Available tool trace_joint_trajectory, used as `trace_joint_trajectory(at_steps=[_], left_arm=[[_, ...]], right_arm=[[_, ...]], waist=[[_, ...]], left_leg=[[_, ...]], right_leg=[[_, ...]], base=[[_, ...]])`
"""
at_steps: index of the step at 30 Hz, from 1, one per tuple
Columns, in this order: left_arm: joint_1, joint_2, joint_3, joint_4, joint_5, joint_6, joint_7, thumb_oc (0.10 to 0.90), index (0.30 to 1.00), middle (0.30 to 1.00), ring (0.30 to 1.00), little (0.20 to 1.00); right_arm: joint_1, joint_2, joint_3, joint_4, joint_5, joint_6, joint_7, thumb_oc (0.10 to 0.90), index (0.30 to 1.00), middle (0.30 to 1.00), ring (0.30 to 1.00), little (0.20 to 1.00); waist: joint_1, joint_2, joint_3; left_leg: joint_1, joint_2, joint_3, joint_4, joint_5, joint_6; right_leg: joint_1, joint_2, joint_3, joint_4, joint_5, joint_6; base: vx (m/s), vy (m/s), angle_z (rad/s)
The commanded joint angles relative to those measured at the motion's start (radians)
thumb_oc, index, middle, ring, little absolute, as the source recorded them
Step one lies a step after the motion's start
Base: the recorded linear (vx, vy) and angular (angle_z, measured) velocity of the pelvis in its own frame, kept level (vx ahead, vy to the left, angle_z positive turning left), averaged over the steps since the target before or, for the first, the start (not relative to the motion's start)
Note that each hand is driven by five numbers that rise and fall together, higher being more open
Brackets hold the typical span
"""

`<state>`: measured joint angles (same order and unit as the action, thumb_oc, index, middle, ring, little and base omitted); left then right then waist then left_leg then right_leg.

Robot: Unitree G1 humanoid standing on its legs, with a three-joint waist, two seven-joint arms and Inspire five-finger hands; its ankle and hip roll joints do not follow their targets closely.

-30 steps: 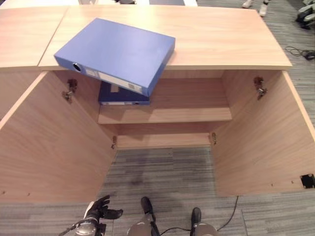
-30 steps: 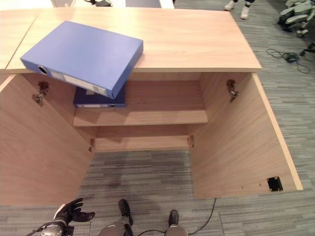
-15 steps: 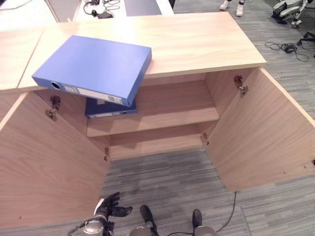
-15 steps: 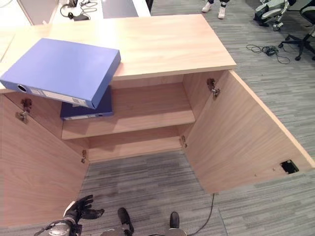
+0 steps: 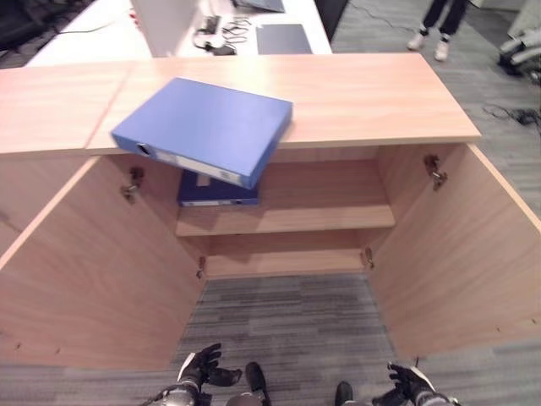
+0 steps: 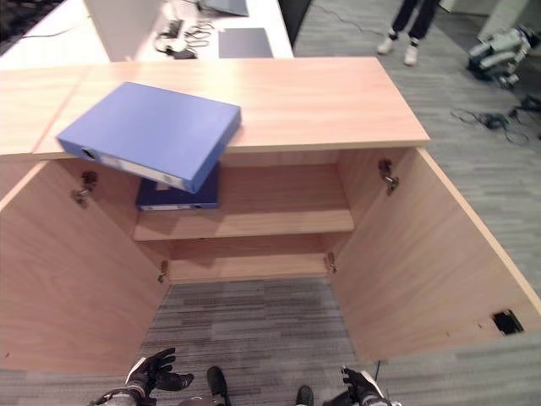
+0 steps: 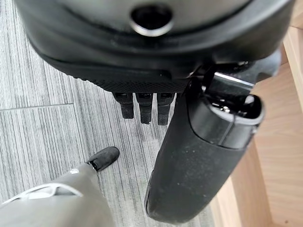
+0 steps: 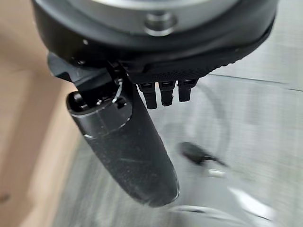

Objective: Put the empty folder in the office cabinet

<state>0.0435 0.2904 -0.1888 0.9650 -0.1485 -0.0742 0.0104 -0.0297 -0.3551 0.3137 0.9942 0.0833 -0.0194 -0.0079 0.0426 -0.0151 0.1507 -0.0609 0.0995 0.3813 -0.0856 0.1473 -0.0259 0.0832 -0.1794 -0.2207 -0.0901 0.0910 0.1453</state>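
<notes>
Here, nearest you, two hands hang low over grey striped carpet, the left hand [image 5: 201,369] and the right hand [image 5: 407,385] both relaxed and holding nothing. Beyond them the wood-grain office cabinet [image 5: 385,97] stands with two doors swung wide. Two blue folders: one folder [image 5: 207,128] overhangs the cabinet's top edge; the second folder [image 5: 213,192] lies flat on the upper shelf.

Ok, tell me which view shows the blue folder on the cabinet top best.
The left eye view: the blue folder lies whole on the cabinet top, one corner overhanging. The right eye view shows the same. The wrist views show floor and cabinet wood instead.
</notes>
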Motion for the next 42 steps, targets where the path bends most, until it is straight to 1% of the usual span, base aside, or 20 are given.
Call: trace_joint_trajectory(at_steps=[1,12,15,16,20,21,22,23,24,25,26,27,28,29,33,35,37,39,40,42], left_arm=[[-0.086,0.026,-0.024,0.002,0.046,-0.049,0.006,0.800,0.900,0.900,0.900,0.900],[-0.084,0.051,-0.032,-0.051,0.061,-0.061,0.016,0.800,0.900,0.900,0.900,0.900],[-0.074,0.067,-0.035,-0.085,0.064,-0.066,0.019,0.800,0.900,0.900,0.900,0.900],[-0.074,0.067,-0.035,-0.085,0.064,-0.066,0.019,0.800,0.900,0.900,0.900,0.900],[-0.062,0.086,-0.024,-0.104,0.059,-0.063,0.021,0.800,0.900,0.900,0.900,0.900],[-0.059,0.098,-0.021,-0.109,0.058,-0.062,0.020,0.800,0.900,0.900,0.900,0.900],[-0.059,0.098,-0.021,-0.109,0.058,-0.062,0.020,0.800,0.900,0.900,0.900,0.900],[-0.055,0.099,-0.016,-0.105,0.055,-0.063,0.021,0.800,0.900,0.900,0.900,0.900],[-0.055,0.099,-0.014,-0.100,0.051,-0.064,0.020,0.800,0.900,0.900,0.900,0.900],[-0.055,0.099,-0.014,-0.100,0.051,-0.064,0.020,0.800,0.900,0.900,0.900,0.900],[-0.060,0.094,-0.010,-0.074,0.048,-0.062,0.020,0.800,0.900,0.900,0.900,0.900],[-0.066,0.090,-0.006,-0.054,0.047,-0.060,0.021,0.800,0.900,0.900,0.900,0.900],[-0.067,0.090,-0.006,-0.054,0.047,-0.060,0.021,0.800,0.900,0.900,0.900,0.900],[-0.085,0.088,0.003,-0.019,0.056,-0.060,0.025,0.800,0.900,0.900,0.900,0.900],[-0.104,0.082,0.010,0.011,0.053,-0.062,0.029,0.800,0.900,0.900,0.900,0.900],[-0.104,0.077,0.008,0.025,0.063,-0.062,0.030,0.800,0.900,0.900,0.900,0.900],[-0.097,0.071,0.010,0.020,0.062,-0.061,0.029,0.800,0.900,0.900,0.900,0.900],[-0.088,0.057,0.013,0.029,0.040,-0.060,0.030,0.800,0.900,0.900,0.900,0.900],[-0.088,0.056,0.013,0.029,0.040,-0.060,0.030,0.800,0.900,0.900,0.900,0.900],[-0.089,0.047,0.006,0.036,0.027,-0.058,0.029,0.800,0.900,0.900,0.900,0.900]], right_arm=[[-0.138,0.011,0.012,-0.109,0.040,-0.066,0.005,0.800,0.900,0.900,0.900,0.900],[-0.192,0.007,0.029,-0.306,0.083,-0.101,-0.006,0.800,0.900,0.900,0.900,0.900],[-0.181,0.004,0.020,-0.341,0.090,-0.109,-0.006,0.800,0.900,0.900,0.900,0.900],[-0.181,0.004,0.020,-0.341,0.090,-0.109,-0.006,0.800,0.900,0.900,0.900,0.900],[-0.173,0.013,0.015,-0.330,0.093,-0.106,-0.005,0.800,0.900,0.900,0.900,0.900],[-0.167,0.022,0.007,-0.307,0.096,-0.107,-0.007,0.800,0.900,0.900,0.900,0.900],[-0.167,0.022,0.007,-0.307,0.096,-0.107,-0.007,0.800,0.900,0.900,0.900,0.900],[-0.160,0.020,-0.004,-0.280,0.101,-0.103,-0.011,0.800,0.900,0.900,0.900,0.900],[-0.157,0.016,-0.013,-0.268,0.103,-0.102,-0.014,0.800,0.900,0.900,0.900,0.900],[-0.157,0.015,-0.013,-0.268,0.103,-0.102,-0.014,0.800,0.900,0.900,0.900,0.900],[-0.150,0.010,-0.029,-0.244,0.112,-0.098,-0.021,0.800,0.900,0.900,0.900,0.900],[-0.146,0.010,-0.043,-0.228,0.120,-0.096,-0.025,0.800,0.900,0.900,0.900,0.900],[-0.146,0.010,-0.043,-0.228,0.120,-0.096,-0.025,0.800,0.900,0.900,0.900,0.900],[-0.126,0.010,-0.071,-0.197,0.129,-0.091,-0.029,0.800,0.900,0.900,0.900,0.900],[-0.074,0.007,-0.108,-0.141,0.125,-0.075,-0.028,0.800,0.900,0.900,0.900,0.900],[-0.042,0.006,-0.123,-0.114,0.127,-0.070,-0.023,0.800,0.900,0.900,0.900,0.900],[-0.031,0.000,-0.132,-0.095,0.128,-0.067,-0.022,0.800,0.900,0.900,0.900,0.900],[-0.010,-0.008,-0.140,-0.063,0.132,-0.061,-0.015,0.800,0.900,0.900,0.900,0.900],[-0.010,-0.009,-0.140,-0.063,0.132,-0.061,-0.015,0.800,0.900,0.900,0.900,0.900],[-0.001,-0.022,-0.136,-0.061,0.132,-0.060,-0.010,0.800,0.900,0.900,0.900,0.900]], waist=[[0.047,-0.014,0.025],[0.105,-0.049,0.022],[0.112,-0.051,0.030],[0.112,-0.051,0.030],[0.106,-0.035,0.050],[0.107,-0.026,0.058],[0.107,-0.026,0.058],[0.099,-0.021,0.059],[0.090,-0.018,0.064],[0.090,-0.018,0.065],[0.069,-0.017,0.073],[0.055,-0.015,0.080],[0.054,-0.014,0.081],[0.017,-0.015,0.091],[-0.040,-0.011,0.097],[-0.056,-0.015,0.079],[-0.063,-0.008,0.069],[-0.076,0.011,0.052],[-0.076,0.012,0.052],[-0.086,0.029,0.045]], left_leg=[[0.057,0.001,-0.069,0.028,-0.089,-0.051],[0.047,-0.031,-0.098,0.028,-0.107,-0.026],[0.050,-0.043,-0.112,0.025,-0.111,-0.011],[0.049,-0.044,-0.112,0.025,-0.111,-0.011],[0.075,-0.029,-0.135,0.010,-0.119,0.006],[0.095,-0.021,-0.141,0.007,-0.131,0.008],[0.095,-0.021,-0.141,0.007,-0.131,0.008],[0.113,-0.023,-0.155,0.004,-0.140,0.004],[0.124,-0.023,-0.164,0.004,-0.147,0.000],[0.125,-0.023,-0.164,0.004,-0.147,-0.001],[0.157,-0.033,-0.174,0.001,-0.169,-0.009],[0.175,-0.036,-0.181,0.002,-0.181,-0.014],[0.176,-0.035,-0.181,0.002,-0.182,-0.014],[0.212,-0.040,-0.207,0.006,-0.211,-0.026],[0.267,-0.049,-0.250,0.009,-0.252,-0.039],[0.289,-0.062,-0.270,0.009,-0.273,-0.039],[0.301,-0.059,-0.277,0.008,-0.278,-0.043],[0.315,-0.032,-0.293,0.020,-0.286,-0.058],[0.314,-0.030,-0.293,0.021,-0.287,-0.059],[0.302,0.000,-0.310,0.051,-0.280,-0.078]], right_leg=[[0.053,-0.027,-0.019,0.074,-0.129,0.057],[0.044,-0.060,-0.054,0.137,-0.099,0.082],[0.000,-0.080,-0.042,0.261,-0.058,0.105],[-0.001,-0.080,-0.042,0.262,-0.058,0.105],[-0.101,-0.048,0.014,0.437,-0.003,0.116],[-0.131,-0.035,0.014,0.469,-0.031,0.116],[-0.131,-0.035,0.015,0.469,-0.031,0.116],[-0.156,-0.023,0.010,0.411,-0.090,0.088],[-0.157,-0.014,0.009,0.374,-0.110,0.073],[-0.156,-0.014,0.009,0.374,-0.110,0.073],[-0.193,-0.014,0.015,0.271,-0.089,0.062],[-0.215,-0.018,0.011,0.219,-0.067,0.064],[-0.213,-0.017,0.010,0.218,-0.066,0.064],[-0.268,-0.038,0.031,0.143,-0.014,0.081],[-0.306,-0.053,0.074,0.098,0.033,0.095],[-0.282,-0.056,0.088,0.078,0.051,0.095],[-0.272,-0.055,0.089,0.077,0.061,0.093],[-0.269,-0.043,0.078,0.105,0.052,0.078],[-0.269,-0.042,0.077,0.106,0.050,0.078],[-0.274,-0.026,0.056,0.133,0.020,0.054]], base=[[0.01,0.024,0.28],[-0.02,0.039,0.17],[-0.01,0.076,0.11],[-0.01,0.047,0.24],[0.01,0.054,0.13],[0.05,0.040,-0.04],[0.15,0.054,-0.04],[0.16,0.016,0.05],[0.16,0.016,0.17],[0.20,-0.043,0.23],[0.21,-0.052,0.23],[0.21,-0.052,0.15],[0.30,-0.113,0.12],[0.32,-0.128,0.27],[0.31,-0.117,0.35],[0.27,-0.086,0.26],[0.19,-0.079,0.70],[0.26,-0.200,0.43],[0.28,-0.255,0.25],[0.16,-0.173,0.15]])
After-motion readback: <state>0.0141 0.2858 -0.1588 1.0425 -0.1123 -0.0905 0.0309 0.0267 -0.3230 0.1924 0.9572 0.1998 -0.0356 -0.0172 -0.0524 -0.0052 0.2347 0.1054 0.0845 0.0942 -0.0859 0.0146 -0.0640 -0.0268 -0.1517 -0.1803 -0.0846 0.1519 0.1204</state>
